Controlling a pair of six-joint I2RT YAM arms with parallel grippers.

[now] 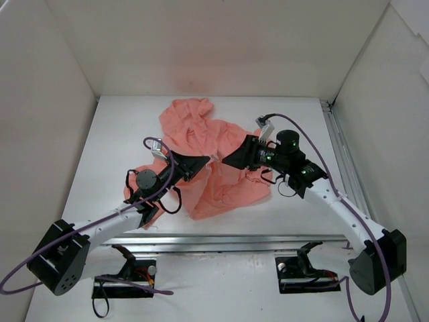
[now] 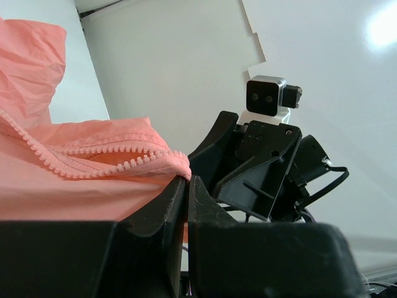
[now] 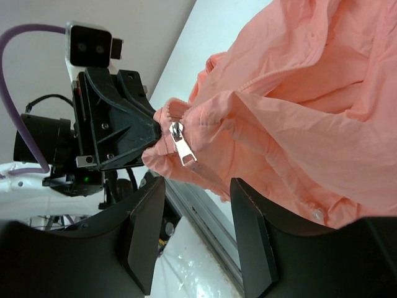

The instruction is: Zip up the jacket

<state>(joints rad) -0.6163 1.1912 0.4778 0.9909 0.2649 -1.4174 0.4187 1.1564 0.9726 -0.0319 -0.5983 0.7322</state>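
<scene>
The salmon-pink jacket (image 1: 201, 144) lies crumpled in the middle of the white table, and my left gripper holds up part of its front edge. My left gripper (image 2: 187, 178) is shut on the fabric edge where the two rows of zip teeth (image 2: 93, 162) end. In the top view it (image 1: 203, 163) faces my right gripper (image 1: 229, 159) at close range. My right gripper (image 3: 198, 181) is open. The silver zip pull (image 3: 182, 144) hangs from the pinched edge just beyond its fingertips, with nothing between the fingers (image 3: 146, 230). The left gripper (image 3: 118, 133) shows behind the pull.
White walls enclose the table on three sides. An aluminium rail (image 1: 221, 238) runs along the front edge and another (image 1: 343, 161) along the right side. The front rail (image 3: 208, 233) lies close to the arm bases. A purple cable (image 1: 167, 184) loops over the left arm.
</scene>
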